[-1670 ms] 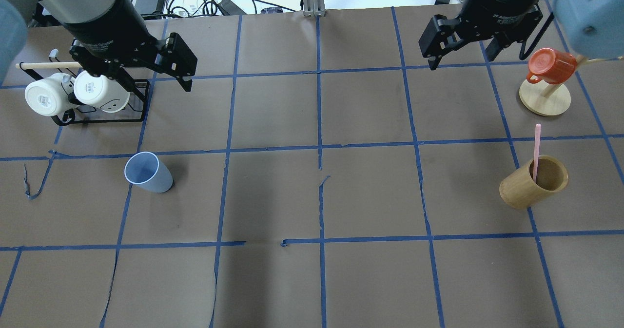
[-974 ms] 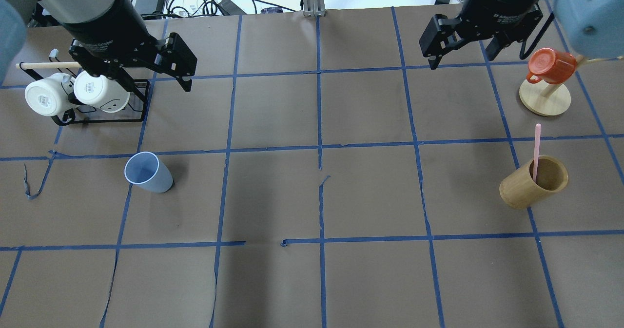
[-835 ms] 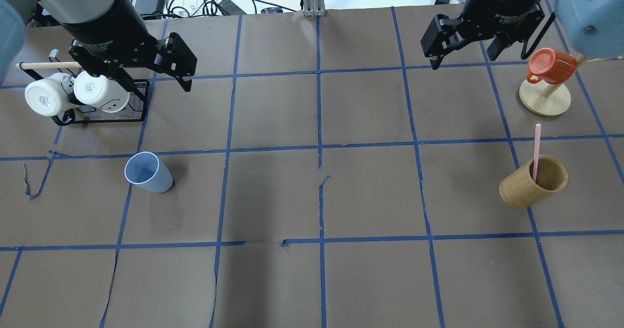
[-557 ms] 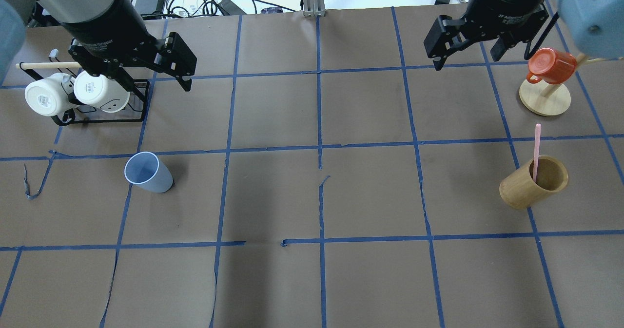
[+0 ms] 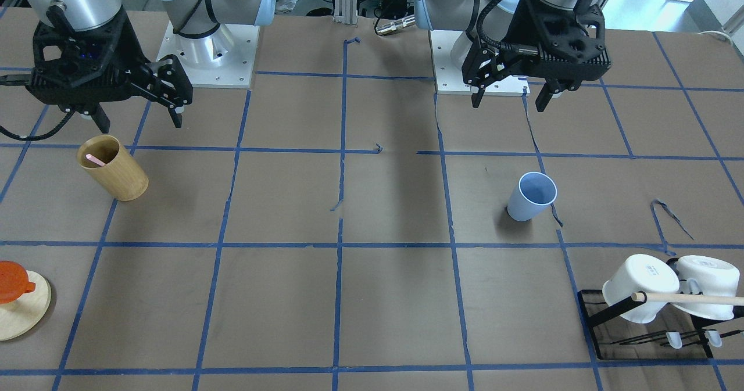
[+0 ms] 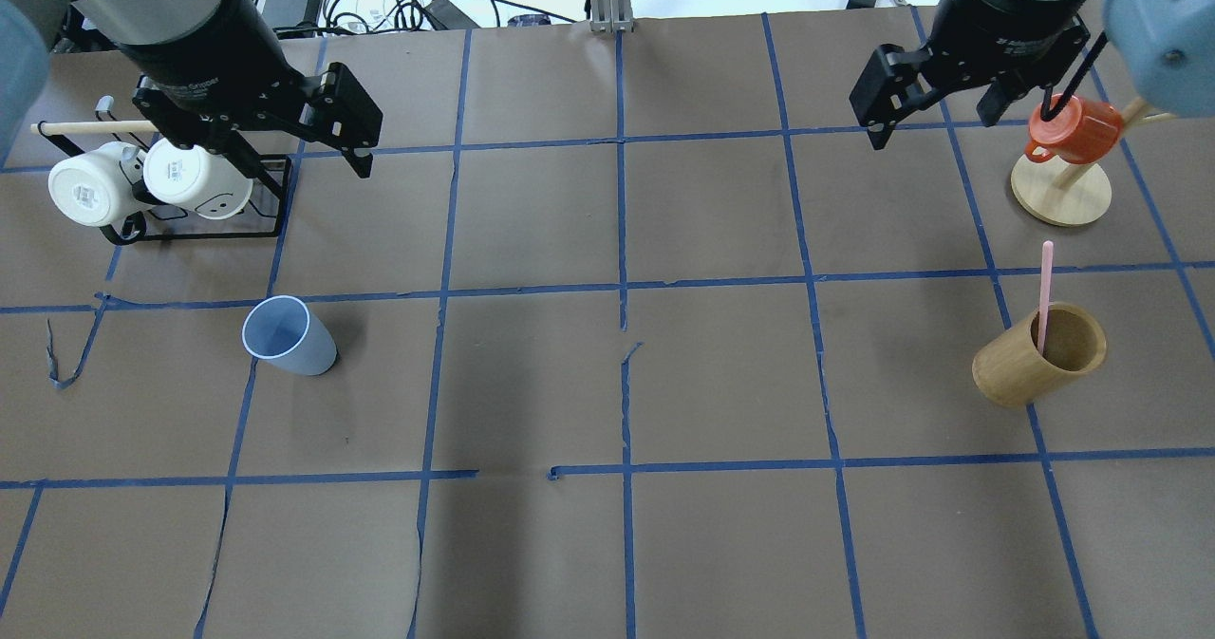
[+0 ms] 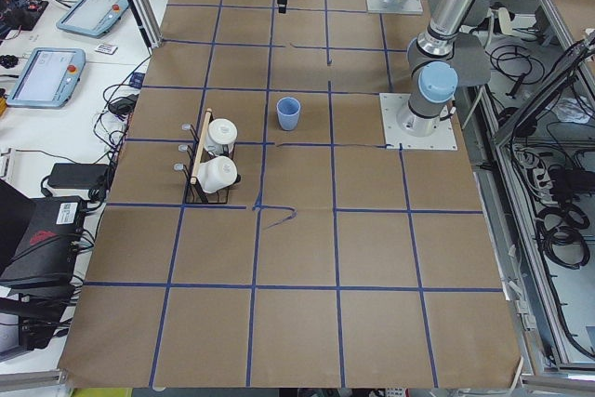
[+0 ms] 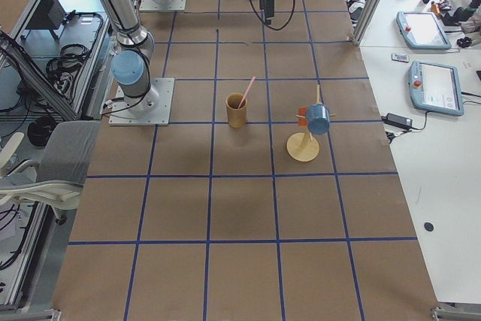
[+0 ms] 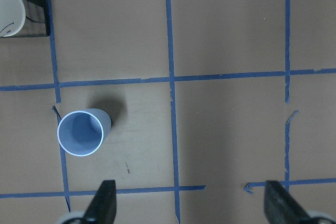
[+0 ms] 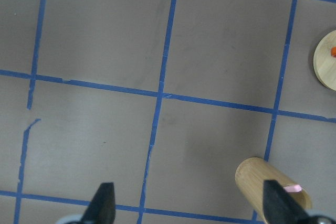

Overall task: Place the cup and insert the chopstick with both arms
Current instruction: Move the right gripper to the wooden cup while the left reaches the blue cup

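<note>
The light-blue cup (image 6: 288,335) stands upright and empty on the brown table, left of centre; it also shows in the front view (image 5: 531,196) and the left wrist view (image 9: 80,132). A pale-pink chopstick (image 6: 1045,288) leans in a tan wooden cylinder (image 6: 1035,354) at the right. My left gripper (image 5: 508,103) is open and empty, high above the table, behind the cup. My right gripper (image 5: 140,125) is open and empty, high up, behind the wooden cylinder (image 5: 113,169).
A black rack (image 6: 204,231) with two white mugs (image 6: 142,181) and a long wooden rod stands at the back left, under my left arm. A red mug (image 6: 1073,129) hangs on a wooden stand (image 6: 1060,197) at the back right, close to my right gripper.
My right gripper has drifted to the right, closer to the red mug's stand. My left gripper, the cup and the chopstick have not moved.
</note>
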